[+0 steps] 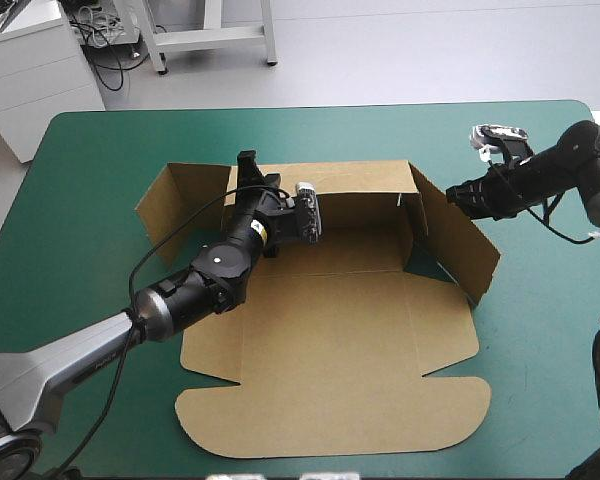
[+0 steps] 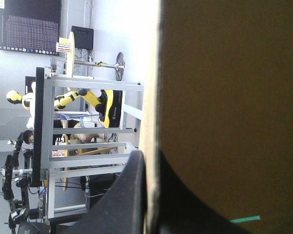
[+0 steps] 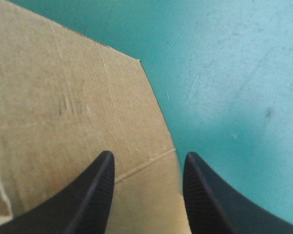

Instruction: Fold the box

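The brown box (image 1: 330, 370) lies mostly flat on the teal-green cover, its lid panel toward the near edge. Its far wall (image 1: 355, 182) stands raised. The right side flap (image 1: 462, 240) tilts up and outward, and the left flap (image 1: 175, 205) is also lifted. My left gripper (image 1: 250, 168) sits on the far wall's top edge near its left end. In the left wrist view the left gripper (image 2: 149, 157) is shut with the board edge (image 2: 151, 73) between its fingers. My right gripper (image 1: 458, 194) is at the middle of the right flap's outer edge. It is open (image 3: 149, 156), straddling the flap's edge (image 3: 78, 97).
The teal-green cover (image 1: 540, 330) is bare to the right of the box and along the near left (image 1: 70, 290). White cabinets and a frame stand on the floor beyond the table's far edge.
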You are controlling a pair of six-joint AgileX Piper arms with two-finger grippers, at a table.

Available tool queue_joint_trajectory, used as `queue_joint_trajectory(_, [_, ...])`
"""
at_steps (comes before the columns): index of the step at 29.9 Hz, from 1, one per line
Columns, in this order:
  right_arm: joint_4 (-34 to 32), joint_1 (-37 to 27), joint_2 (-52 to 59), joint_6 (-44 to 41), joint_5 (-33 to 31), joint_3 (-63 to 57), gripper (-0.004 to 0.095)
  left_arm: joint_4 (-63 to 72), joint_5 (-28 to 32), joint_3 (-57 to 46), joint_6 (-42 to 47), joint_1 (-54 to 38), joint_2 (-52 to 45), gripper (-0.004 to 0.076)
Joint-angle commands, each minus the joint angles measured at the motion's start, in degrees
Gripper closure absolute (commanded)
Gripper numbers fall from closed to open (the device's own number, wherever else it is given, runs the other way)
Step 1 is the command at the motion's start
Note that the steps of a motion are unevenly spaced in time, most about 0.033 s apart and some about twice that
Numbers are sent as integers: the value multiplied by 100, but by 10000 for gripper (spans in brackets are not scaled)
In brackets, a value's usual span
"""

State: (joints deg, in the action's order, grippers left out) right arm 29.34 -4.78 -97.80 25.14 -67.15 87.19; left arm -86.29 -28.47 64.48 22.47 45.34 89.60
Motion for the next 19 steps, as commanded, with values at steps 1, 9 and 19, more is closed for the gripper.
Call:
queue_joint_trajectory(1, [250,-208,348,-14,-319,115,501,42,-186,394,-30,-8,-113,737])
queue_joint_trajectory(9, [252,-330,677,-8,-390,110,501,316,-174,397,-280,-8,10,734])
queue_joint_trajectory(19, [-735,-319,729,-321,714,155,501,316,-187,397,-280,-8,10,735])
